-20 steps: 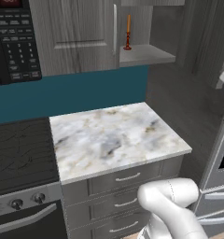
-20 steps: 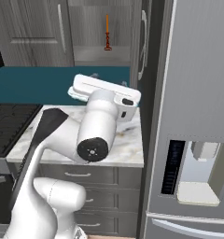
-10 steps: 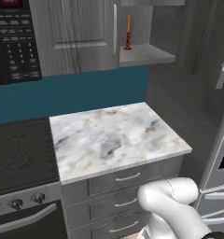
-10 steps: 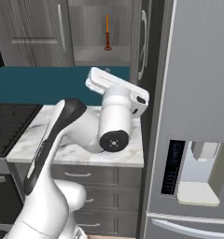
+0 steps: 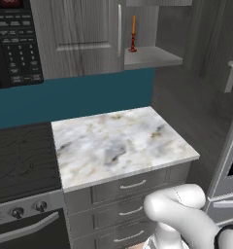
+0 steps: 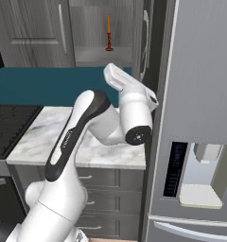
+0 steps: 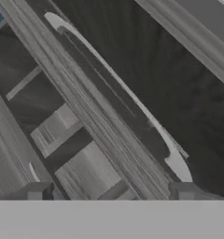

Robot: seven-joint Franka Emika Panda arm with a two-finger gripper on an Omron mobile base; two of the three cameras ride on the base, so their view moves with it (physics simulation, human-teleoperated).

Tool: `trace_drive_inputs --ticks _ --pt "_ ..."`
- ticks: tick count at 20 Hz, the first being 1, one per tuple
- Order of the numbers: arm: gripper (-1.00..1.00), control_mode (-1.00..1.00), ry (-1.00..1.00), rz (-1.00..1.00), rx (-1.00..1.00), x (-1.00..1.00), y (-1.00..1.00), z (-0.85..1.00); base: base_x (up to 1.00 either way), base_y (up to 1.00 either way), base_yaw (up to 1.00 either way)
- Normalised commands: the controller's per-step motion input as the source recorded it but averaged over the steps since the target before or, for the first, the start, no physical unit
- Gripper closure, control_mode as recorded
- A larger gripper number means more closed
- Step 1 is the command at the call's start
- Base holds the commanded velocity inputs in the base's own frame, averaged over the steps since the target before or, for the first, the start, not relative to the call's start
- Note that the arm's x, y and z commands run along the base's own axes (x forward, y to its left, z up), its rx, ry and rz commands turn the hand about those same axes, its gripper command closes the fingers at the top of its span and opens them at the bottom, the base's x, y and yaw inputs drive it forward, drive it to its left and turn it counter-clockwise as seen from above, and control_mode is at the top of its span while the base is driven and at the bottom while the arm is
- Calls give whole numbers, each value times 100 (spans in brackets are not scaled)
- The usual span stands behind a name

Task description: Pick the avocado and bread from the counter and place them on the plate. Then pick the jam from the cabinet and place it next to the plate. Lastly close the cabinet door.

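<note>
My gripper (image 7: 109, 193) is open, its two dark fingertips (image 7: 35, 191) spread wide with nothing between them. Just ahead of it stands the grey wood-grain cabinet door (image 7: 146, 60), and the door's long silver bar handle (image 7: 118, 88) runs slantwise across the hand view. From the right base view the hand is raised beside the swung-out cabinet door (image 6: 143, 47), at the right end of the marble counter (image 5: 118, 141). The cabinet (image 5: 150, 56) shelf is open to view. The avocado, bread, plate and jam are out of view.
A tall thin orange candle in a red holder (image 5: 133, 34) stands on the cabinet shelf. The black stove (image 5: 19, 155) and microwave (image 5: 11, 39) lie left of the counter, and grey drawers (image 5: 133, 185) sit under it. The steel fridge (image 6: 200, 94) rises close on the right.
The arm has swung to the right and risen, bringing the hand from over the counter up beside the open cabinet door.
</note>
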Motion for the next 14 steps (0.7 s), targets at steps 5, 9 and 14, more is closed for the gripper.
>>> trace_drive_inputs --ticks 5,9,14 --pt "-100 -100 1 12 8 72 21 -36 0 0 0" --pt "-100 -100 0 9 9 80 16 -25 0 0 0" --pt "-100 -100 0 7 3 56 74 -39 0 0 0"
